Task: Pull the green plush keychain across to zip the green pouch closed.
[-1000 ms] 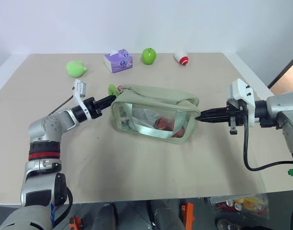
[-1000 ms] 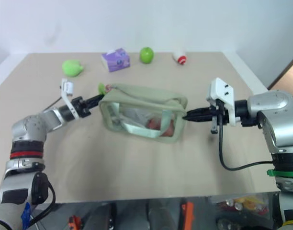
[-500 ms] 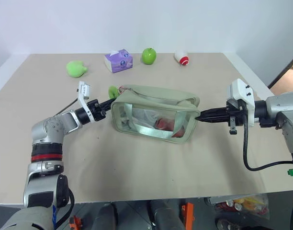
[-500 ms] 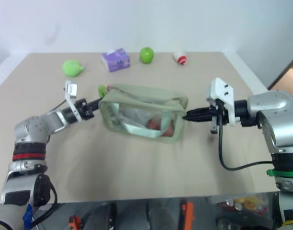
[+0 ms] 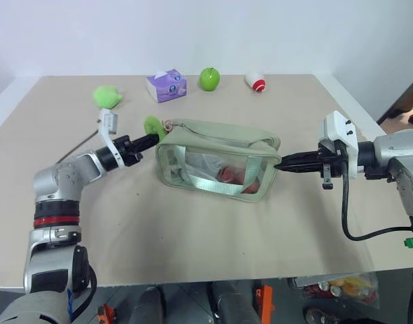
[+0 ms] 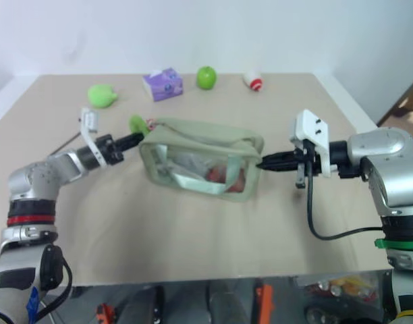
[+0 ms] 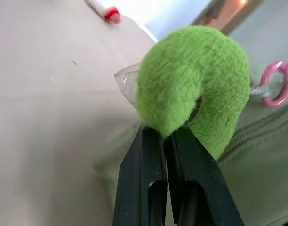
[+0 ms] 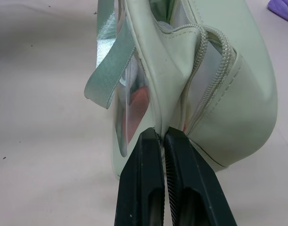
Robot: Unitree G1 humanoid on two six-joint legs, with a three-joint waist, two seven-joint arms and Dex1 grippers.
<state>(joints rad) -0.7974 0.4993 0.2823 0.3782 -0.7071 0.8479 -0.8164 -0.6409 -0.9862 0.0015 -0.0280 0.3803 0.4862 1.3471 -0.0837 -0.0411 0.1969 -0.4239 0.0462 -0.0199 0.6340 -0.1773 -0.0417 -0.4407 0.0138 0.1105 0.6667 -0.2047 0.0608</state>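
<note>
Left gripper (image 5: 150, 139) pinches green plush keychain (image 5: 152, 125) at green pouch (image 5: 220, 165) 9 o'clock edge; right gripper (image 5: 279, 164) clamps 3 o'clock end; bare table (image 5: 193, 229) at 6.

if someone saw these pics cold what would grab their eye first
Probably the green pouch at the middle of the table, pinched at both ends. The left tool is shut on the green plush keychain at its left end, while the right tool clamps the right end, its zipper gaping open.

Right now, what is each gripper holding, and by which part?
Left gripper is shut on the green plush keychain, pinching one end of its curve. Right gripper is shut on the green pouch, at the seam of its end by the zipper.
</note>
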